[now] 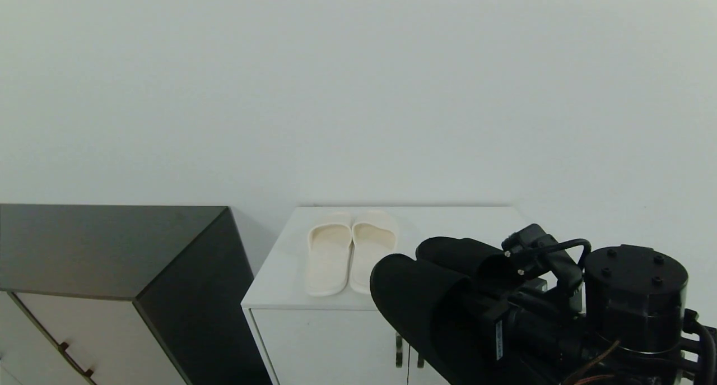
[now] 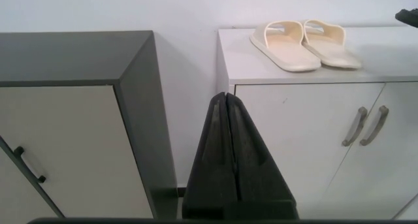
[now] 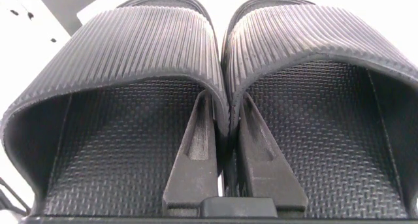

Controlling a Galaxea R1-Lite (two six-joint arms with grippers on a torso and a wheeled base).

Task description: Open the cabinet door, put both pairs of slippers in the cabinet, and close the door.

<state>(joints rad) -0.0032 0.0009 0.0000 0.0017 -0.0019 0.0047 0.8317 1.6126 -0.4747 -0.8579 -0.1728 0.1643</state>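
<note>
So the right claw [image 3: 225, 96] is clamped on the black slippers [image 1: 425, 295], one finger inside each, pinching their inner sides together, held up near the white cabinet [image 1: 313, 340]. The cream pair [image 1: 350, 256] sits on top of it, doors [image 2: 307, 139] shut. The left claw [image 2: 226, 96] is closed on nothing.

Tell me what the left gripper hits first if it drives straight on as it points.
Most likely the white cabinet, at its left front corner; the left gripper aims at that edge. Depth is unclear: it might instead slip past into the gap beside the dark cabinet and reach the wall.
</note>
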